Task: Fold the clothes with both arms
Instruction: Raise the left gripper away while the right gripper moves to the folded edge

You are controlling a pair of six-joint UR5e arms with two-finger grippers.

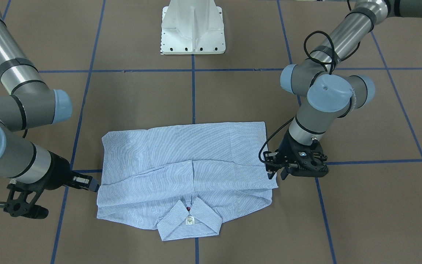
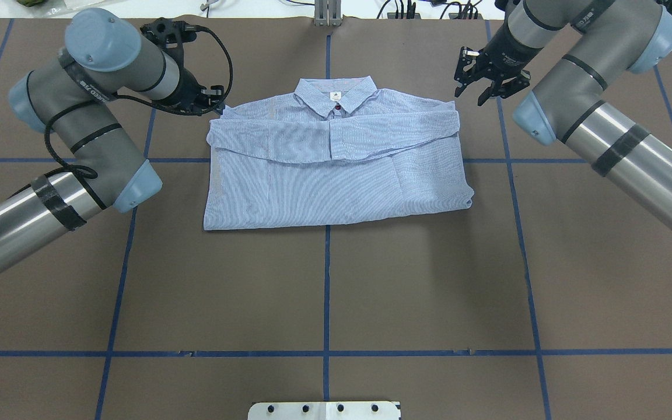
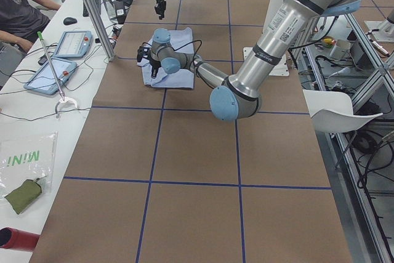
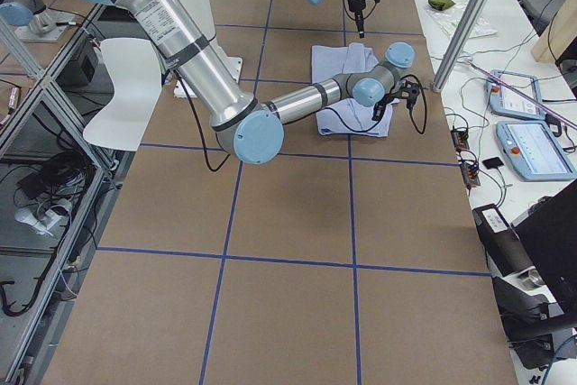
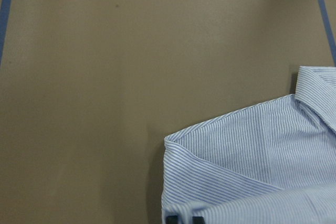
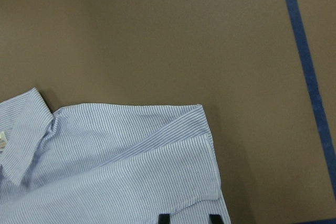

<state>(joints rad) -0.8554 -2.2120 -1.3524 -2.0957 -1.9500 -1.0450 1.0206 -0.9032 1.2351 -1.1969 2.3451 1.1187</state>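
Observation:
The light blue striped shirt (image 1: 185, 165) lies folded flat on the brown table, sleeves folded across its front and the collar (image 1: 189, 220) on the side away from the robot base. It also shows in the overhead view (image 2: 336, 175). My left gripper (image 1: 276, 175) is at the shirt's shoulder corner and points down, jaws slightly apart. In the left wrist view (image 5: 184, 219) its tips sit at the sleeve fold's edge. My right gripper (image 1: 93, 184) is at the opposite shoulder edge, jaws apart. In the right wrist view (image 6: 189, 217) its tips straddle the sleeve's edge.
The white pedestal base (image 1: 193, 27) stands behind the shirt. Blue tape lines (image 2: 326, 291) cross the brown table. Benches beside the table hold tablets (image 3: 74, 44) and cables, and a seated person (image 3: 18, 4) is at one of them.

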